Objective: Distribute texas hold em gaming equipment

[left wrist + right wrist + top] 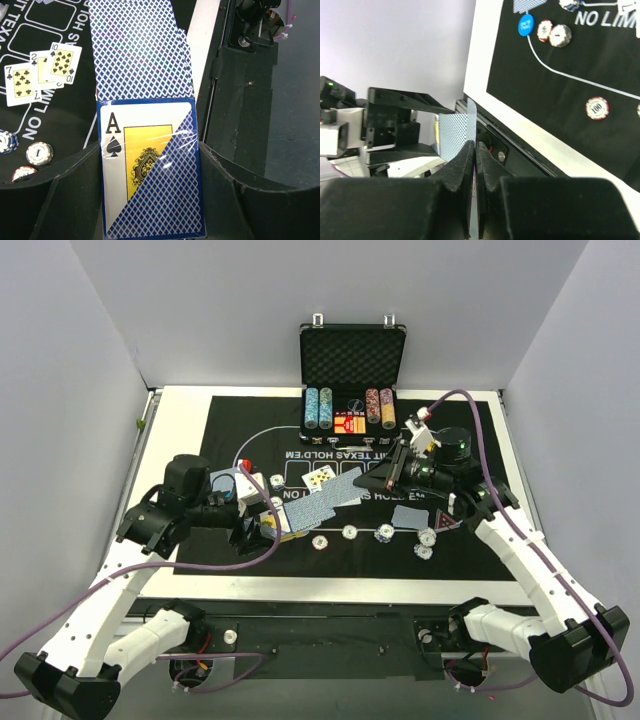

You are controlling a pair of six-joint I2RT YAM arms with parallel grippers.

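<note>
**Blue-backed card, mid-deal, held between both arms above the mat.**

The card (140, 50) juts from the deck (150, 175). My left gripper (258, 530) clamps the deck by its sides over the near-left of the mat (470, 440). My right gripper (475, 150) is pinched closed on the card's far edge. Three cards (40, 72) lie face up, with chips (385, 533) in a row nearby. I judge the step to be drawing one card. Next I need a straight pull, without dragging the card beneath it along.
</note>
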